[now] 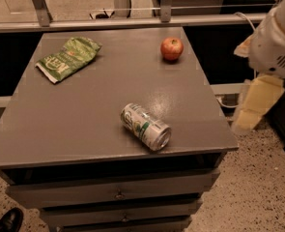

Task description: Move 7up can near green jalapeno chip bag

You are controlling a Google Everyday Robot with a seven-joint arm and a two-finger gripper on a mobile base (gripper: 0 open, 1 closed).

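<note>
The 7up can (pixel 146 127) lies on its side on the grey table (pixel 84 120), near the front edge and right of centre, its shiny end facing front right. The green jalapeno chip bag (pixel 67 58) lies flat at the table's back left, far from the can. My gripper (pixel 252 111) hangs pale yellow below the white arm (pixel 277 37), off the table's right edge, higher than the can and well apart from it. It holds nothing that I can see.
A red apple (pixel 172 48) stands at the table's back right. Drawers (pixel 118 195) sit below the tabletop. A metal rail (pixel 132 22) runs behind the table. A black shoe (pixel 7 220) is on the floor at front left.
</note>
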